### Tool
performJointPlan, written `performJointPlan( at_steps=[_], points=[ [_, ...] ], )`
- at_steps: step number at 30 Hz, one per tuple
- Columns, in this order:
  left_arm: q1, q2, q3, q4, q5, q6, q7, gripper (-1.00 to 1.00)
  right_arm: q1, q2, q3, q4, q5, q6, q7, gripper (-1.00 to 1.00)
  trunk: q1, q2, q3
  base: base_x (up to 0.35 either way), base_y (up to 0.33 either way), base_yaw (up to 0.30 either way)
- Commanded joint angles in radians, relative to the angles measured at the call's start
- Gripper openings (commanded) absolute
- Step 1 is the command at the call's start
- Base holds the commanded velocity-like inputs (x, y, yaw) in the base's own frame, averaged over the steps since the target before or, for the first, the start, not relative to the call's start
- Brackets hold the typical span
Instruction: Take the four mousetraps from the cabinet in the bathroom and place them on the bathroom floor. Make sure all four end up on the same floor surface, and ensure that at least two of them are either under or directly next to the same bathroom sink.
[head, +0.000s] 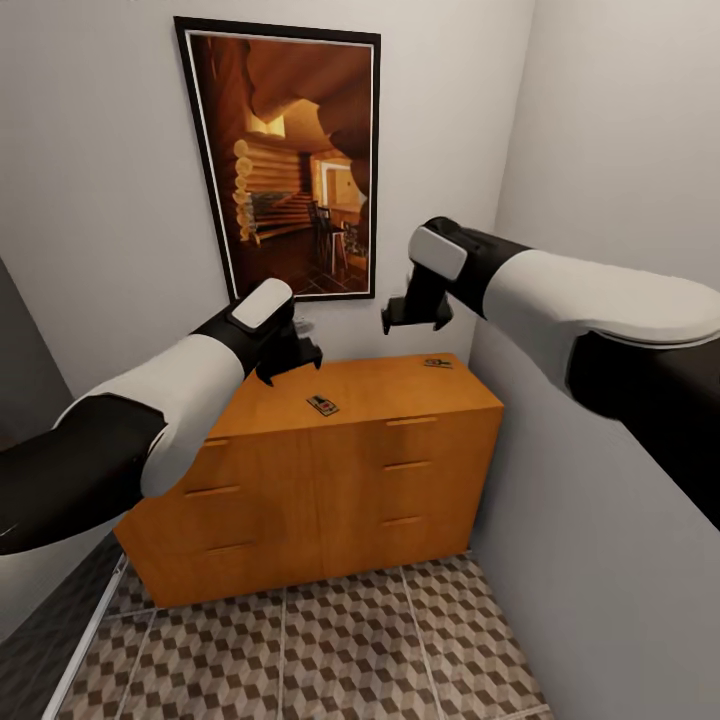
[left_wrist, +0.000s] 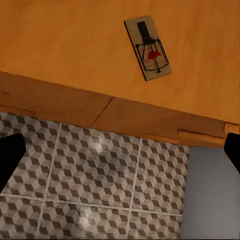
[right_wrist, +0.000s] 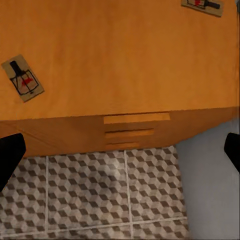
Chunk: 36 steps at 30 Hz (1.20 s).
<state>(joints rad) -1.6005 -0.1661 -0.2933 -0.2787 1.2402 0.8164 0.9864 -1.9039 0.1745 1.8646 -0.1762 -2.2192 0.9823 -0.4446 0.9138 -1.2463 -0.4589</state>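
The orange-brown wooden cabinet stands in the corner with two mousetraps on its top. One mousetrap lies near the middle; the left wrist view has it close up and it lies toward one side in the right wrist view. The other mousetrap lies at the back right corner, cut by the frame edge in the right wrist view. My left gripper hovers open above the top's left part. My right gripper hangs open higher up, over the right part. Both hold nothing.
A framed picture hangs on the wall behind the cabinet. A grey wall closes the right side. The cube-patterned bathroom floor spreads in front of the cabinet. A darker floor strip lies at the lower left.
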Motion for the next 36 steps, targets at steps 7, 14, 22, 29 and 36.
performJointPlan(
  at_steps=[7, 14, 22, 29, 36],
  points=[
    [-0.001, -0.001, -0.01, -0.005, 0.008, 0.098, 0.003, 1.0, -0.001, 0.0, 0.142, -0.019, 0.266, 0.029, 0.118, 1.0, 0.0, -0.001, -0.001, 0.0, 0.0, 0.0],
    [-0.001, -0.001, -0.011, -0.008, 0.008, 0.117, 0.003, 1.0, -0.001, 0.0, 0.336, -0.011, 0.634, 0.03, 0.47, 1.0, 0.0, -0.001, -0.001, 0.0, 0.0, 0.0],
    [-0.001, -0.001, -0.009, -0.009, 0.013, 0.119, 0.003, 1.0, -0.001, 0.0, 0.39, -0.008, 0.779, 0.02, 0.628, 1.0, 0.0, -0.001, -0.001, 0.0, 0.0, 0.0],
    [-0.001, -0.002, -0.008, -0.022, 0.016, 0.115, 0.01, 1.0, -0.001, 0.0, 0.397, -0.009, 0.788, -0.054, 0.514, 1.0, 0.0, -0.001, -0.001, 0.0, 0.0, 0.0],
    [-0.001, -0.003, -0.007, -0.048, 0.016, 0.113, 0.014, 1.0, 0.007, 0.0, 0.397, -0.028, 0.715, -0.166, 0.326, 1.0, 0.0, -0.001, -0.001, 0.0, 0.0, 0.0]
  ],
)
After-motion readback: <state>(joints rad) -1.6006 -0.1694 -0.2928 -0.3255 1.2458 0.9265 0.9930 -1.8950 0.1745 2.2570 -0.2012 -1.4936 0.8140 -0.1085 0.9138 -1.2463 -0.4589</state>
